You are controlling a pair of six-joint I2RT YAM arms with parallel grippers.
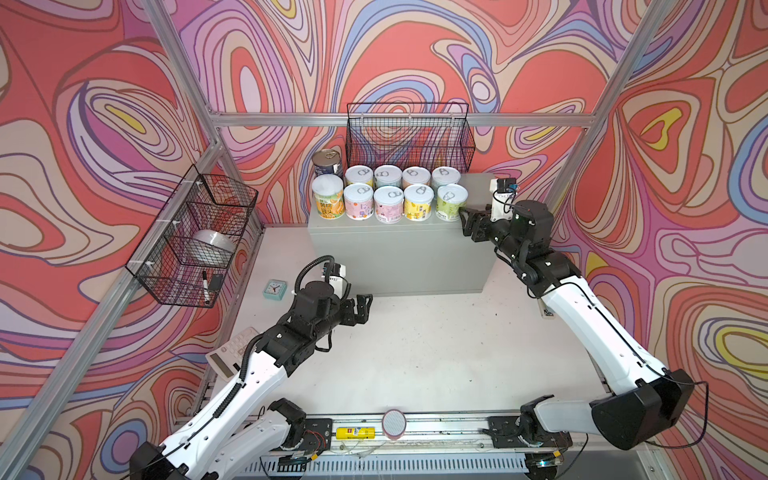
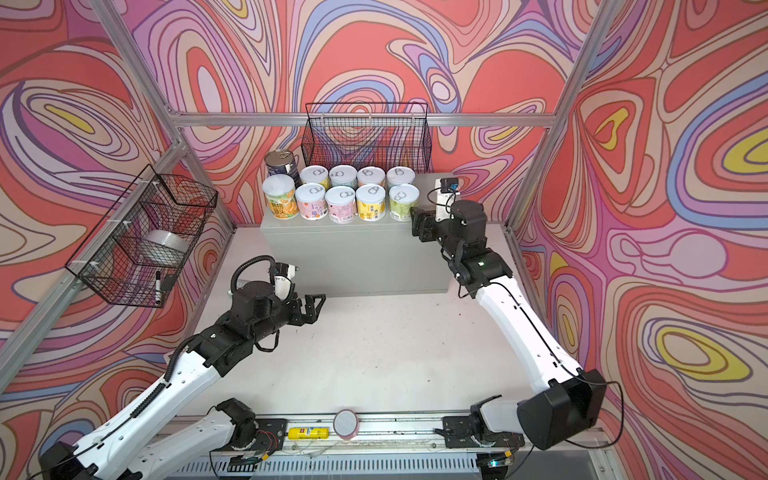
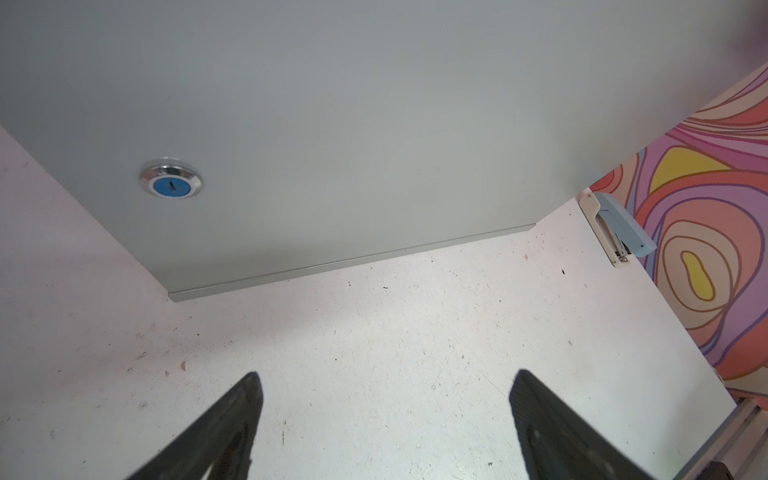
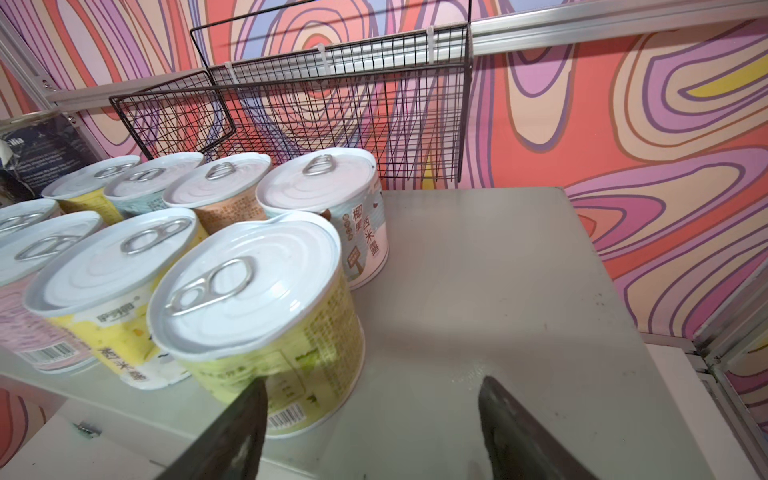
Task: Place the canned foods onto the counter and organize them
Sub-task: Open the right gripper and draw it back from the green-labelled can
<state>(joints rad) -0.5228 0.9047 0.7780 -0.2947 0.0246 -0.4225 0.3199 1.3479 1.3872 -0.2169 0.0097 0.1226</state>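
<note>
counter [image 1: 399, 257] rt end bare, cans [image 1: 388, 203] packed left

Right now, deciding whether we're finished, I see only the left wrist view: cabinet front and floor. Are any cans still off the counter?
Observer: None visible; all ten canned foods stand on the counter in two rows.
Operator: Is the right gripper holding one?
Observer: No, it is open beside the green-labelled can at the row's end.
Operator: Anything beside my left gripper?
Observer: In a top view, a small blue clock lies on the table left of that arm.
</note>
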